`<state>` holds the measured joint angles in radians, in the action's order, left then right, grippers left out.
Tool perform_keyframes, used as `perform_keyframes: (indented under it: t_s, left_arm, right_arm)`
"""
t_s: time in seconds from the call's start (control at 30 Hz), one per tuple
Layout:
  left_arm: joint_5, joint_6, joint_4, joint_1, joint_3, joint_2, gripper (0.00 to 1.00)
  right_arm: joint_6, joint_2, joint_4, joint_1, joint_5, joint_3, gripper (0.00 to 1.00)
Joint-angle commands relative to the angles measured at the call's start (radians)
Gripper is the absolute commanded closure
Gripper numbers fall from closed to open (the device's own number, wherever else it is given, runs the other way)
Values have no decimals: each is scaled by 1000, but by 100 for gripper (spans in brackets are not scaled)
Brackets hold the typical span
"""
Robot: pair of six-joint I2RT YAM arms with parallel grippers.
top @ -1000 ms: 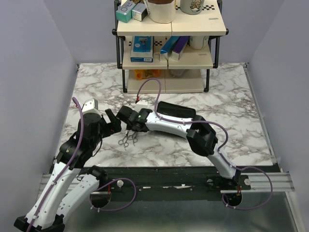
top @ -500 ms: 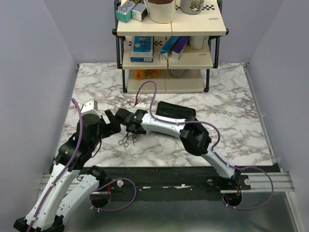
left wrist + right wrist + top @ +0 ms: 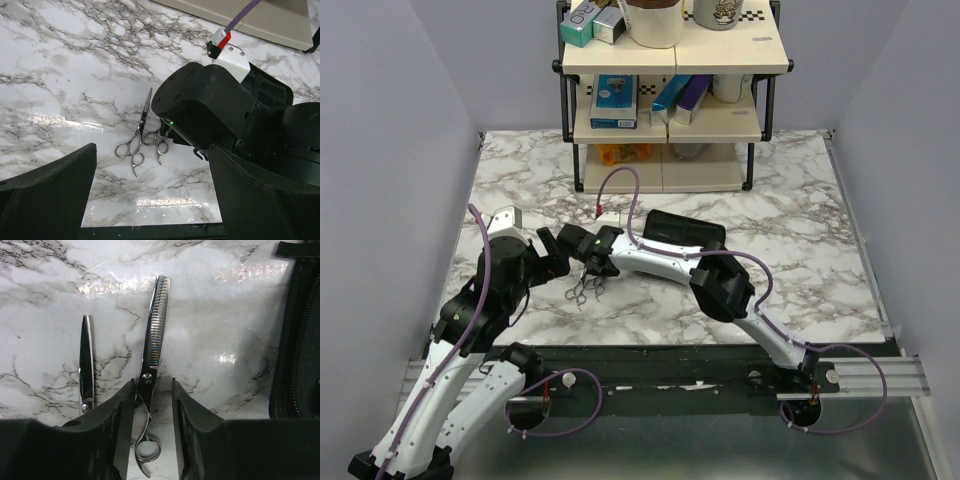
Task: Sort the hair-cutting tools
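Alignment of the right gripper (image 3: 152,386) with the thinning shears (image 3: 153,335) governs the coming move: the shears lie flat on the marble tabletop (image 3: 225,305), toothed blade pointing away from the wrist, finger loops toward it, long axis running straight down the gap between the fingers. Note that the jaws straddle the shank just behind the pivot screw, partly closed, with a sliver of marble visible on each side, so nothing is gripped yet. Expect a thin, low metal part on a hard glossy surface; judge the pinch as prone to slipping. Keep clear of the straight scissors (image 3: 86,360), parallel and just beside the shears, and of the black zip pouch (image 3: 300,340) on the opposite side. The left gripper (image 3: 152,150) hovers nearby, spread wide and empty; the right arm is nearer
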<state>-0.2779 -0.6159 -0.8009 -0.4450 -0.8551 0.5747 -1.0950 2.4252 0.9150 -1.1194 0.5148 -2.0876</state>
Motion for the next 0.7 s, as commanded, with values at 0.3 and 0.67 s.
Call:
perform_keyframes:
  t_s: [0.3, 0.67]
  left_arm:
    - [22, 1, 19, 2, -16, -7, 2]
    - [37, -24, 26, 2, -35, 5, 2]
  right_arm:
    - [89, -40, -45, -33, -41, 257, 76]
    - [314, -274, -271, -79, -151, 688, 91]
